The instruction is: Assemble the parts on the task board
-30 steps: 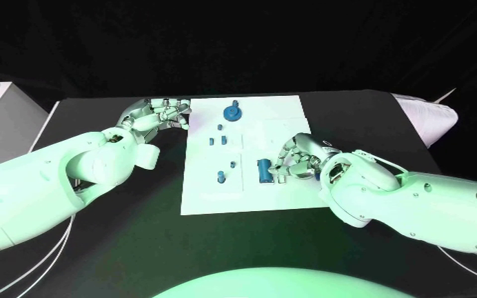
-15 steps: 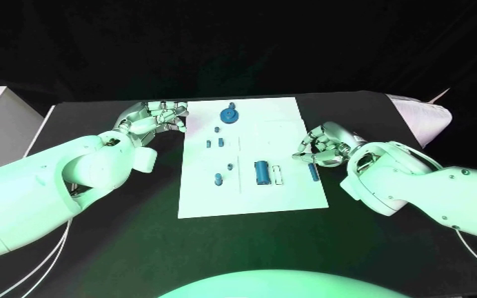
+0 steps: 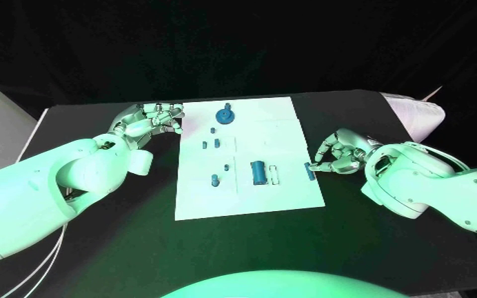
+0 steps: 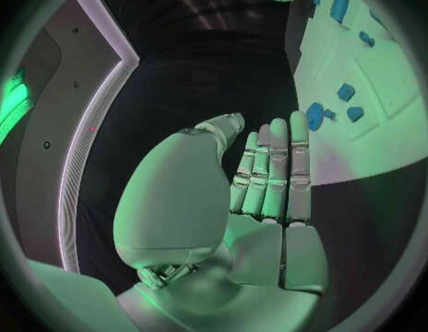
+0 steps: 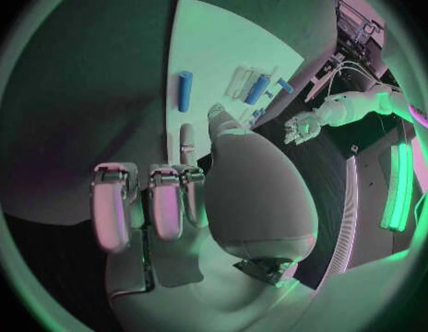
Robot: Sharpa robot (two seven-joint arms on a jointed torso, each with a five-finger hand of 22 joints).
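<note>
Right hand [image 3: 338,153] -- empty. Fingers curled shut, thumb drawn in towards them, nothing between. It hangs over the black table [image 3: 298,243] just off the right edge of the task board [image 3: 288,125].

Small blue cylinder [image 3: 310,172] lies flat at that same right edge, just beside my fingertips but apart from them. In the right wrist view it sits ahead of the hand, lengthways along the board's border, with bare board all round it.

Left hand [image 3: 149,118] -- also empty, fingers straight and close together, held up by the board's far left corner, clear of the parts.

Elsewhere on the board: round blue part [image 3: 227,114] at the far edge; large blue cylinder [image 3: 258,172] near the middle, with a pale piece just beside it; a few small blue pieces [image 3: 214,179] down the left half. Whether those are seated or loose I cannot tell.

Step in hand, as I read it: the edge cylinder is not in its place and is mine to fetch. Most of the assembly looks undone.

Next move calls for a short reach back toward the board, fingers opened, then a pinch across the cylinder's narrow side so that it does not roll off the edge. Which socket takes it -- too small to make out from here.
</note>
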